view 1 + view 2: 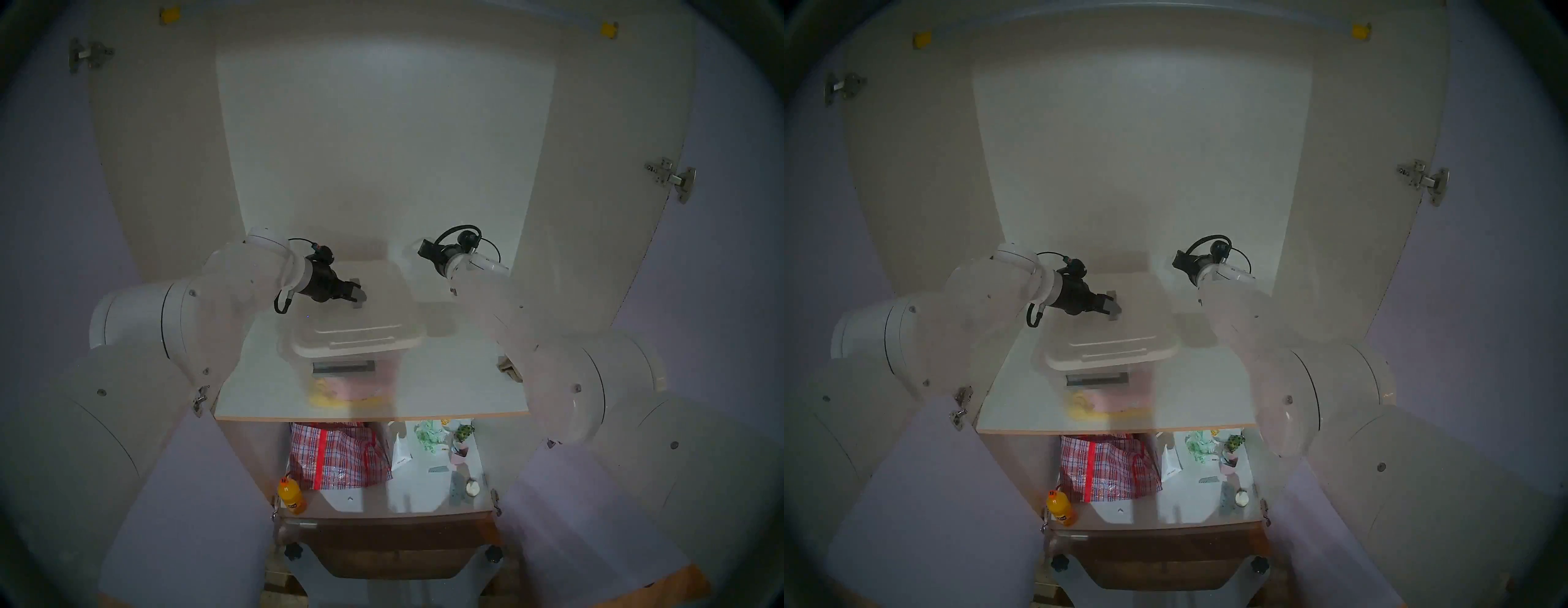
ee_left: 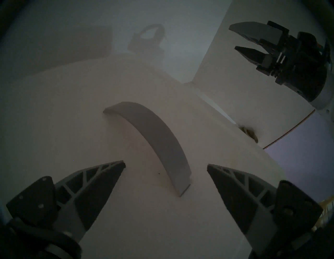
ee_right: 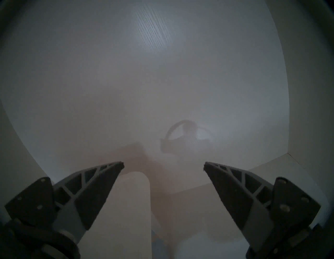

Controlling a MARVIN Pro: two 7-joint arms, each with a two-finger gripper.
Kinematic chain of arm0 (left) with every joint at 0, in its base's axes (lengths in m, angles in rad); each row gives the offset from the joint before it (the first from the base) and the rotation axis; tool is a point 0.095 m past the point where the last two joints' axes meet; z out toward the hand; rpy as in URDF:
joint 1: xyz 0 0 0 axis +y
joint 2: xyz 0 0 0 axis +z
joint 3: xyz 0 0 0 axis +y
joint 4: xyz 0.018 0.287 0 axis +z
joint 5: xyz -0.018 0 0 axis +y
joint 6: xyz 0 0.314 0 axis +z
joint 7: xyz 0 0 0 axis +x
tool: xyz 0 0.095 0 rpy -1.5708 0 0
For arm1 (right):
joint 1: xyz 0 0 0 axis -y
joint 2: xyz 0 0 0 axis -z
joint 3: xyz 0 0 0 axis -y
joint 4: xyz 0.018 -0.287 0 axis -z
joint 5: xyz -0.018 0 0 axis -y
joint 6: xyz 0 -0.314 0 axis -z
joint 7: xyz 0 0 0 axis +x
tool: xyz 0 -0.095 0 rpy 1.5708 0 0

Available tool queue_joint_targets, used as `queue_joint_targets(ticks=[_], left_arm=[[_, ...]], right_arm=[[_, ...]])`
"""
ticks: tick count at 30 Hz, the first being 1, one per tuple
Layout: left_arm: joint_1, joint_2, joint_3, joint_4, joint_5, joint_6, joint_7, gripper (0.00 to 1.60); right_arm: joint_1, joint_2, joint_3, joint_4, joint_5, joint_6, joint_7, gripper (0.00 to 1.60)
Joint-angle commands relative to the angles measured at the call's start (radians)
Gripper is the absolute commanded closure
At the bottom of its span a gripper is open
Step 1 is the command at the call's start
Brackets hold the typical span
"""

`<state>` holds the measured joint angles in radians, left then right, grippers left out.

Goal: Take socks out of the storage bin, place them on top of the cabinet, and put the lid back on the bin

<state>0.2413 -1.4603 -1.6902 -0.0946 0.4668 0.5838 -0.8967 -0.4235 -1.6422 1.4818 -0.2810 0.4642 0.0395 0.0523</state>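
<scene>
The white lid (image 1: pixel 360 327) lies on the clear storage bin (image 1: pixel 352 384), which stands mid-shelf in the cabinet (image 1: pixel 263 382). My left gripper (image 1: pixel 358 295) hovers open just over the lid. In the left wrist view its fingertips (image 2: pixel 119 164) flank the near end of the grey strip handle (image 2: pixel 155 142) and hold nothing. My right gripper (image 3: pixel 163 164) is open and empty, up to the right of the bin's back corner, facing the back wall; it also appears in the left wrist view (image 2: pixel 233 38). The olive-tan socks (image 1: pixel 509 366) lie on the shelf at the right, mostly hidden behind my right arm.
The lilac doors (image 1: pixel 186 509) stand open on both sides. On the lower shelf sit a red-checked bag (image 1: pixel 339 458), an orange bottle (image 1: pixel 291 494) and small items (image 1: pixel 441 446). White cabinet walls close in at the back and both sides.
</scene>
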Motion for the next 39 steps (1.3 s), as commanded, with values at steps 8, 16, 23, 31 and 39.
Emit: queue_joint_targets(ticks=[8, 16, 23, 31, 39], left_arm=[[-0.091, -0.034, 0.035, -0.021, 0.033, 0.181, 0.049, 0.00], [-0.094, -0.054, 0.037, -0.017, 0.036, 0.280, 0.077, 1.60], [-0.099, -0.065, 0.050, -0.024, 0.054, 0.301, 0.129, 1.49], [-0.094, -0.049, 0.115, -0.005, 0.106, 0.369, 0.200, 1.60], [-0.043, 0.015, 0.209, -0.015, 0.121, 0.376, 0.210, 1.60]], right_arm=[[0.029, -0.001, 0.000, -0.027, -0.001, -0.040, 0.033, 0.00], [0.027, 0.001, 0.001, -0.025, -0.001, -0.052, 0.047, 0.00], [0.026, 0.001, 0.002, -0.024, -0.001, -0.058, 0.055, 0.00], [0.025, 0.002, 0.003, -0.024, -0.001, -0.069, 0.065, 0.00], [0.024, 0.003, 0.004, -0.022, -0.001, -0.073, 0.072, 0.00]])
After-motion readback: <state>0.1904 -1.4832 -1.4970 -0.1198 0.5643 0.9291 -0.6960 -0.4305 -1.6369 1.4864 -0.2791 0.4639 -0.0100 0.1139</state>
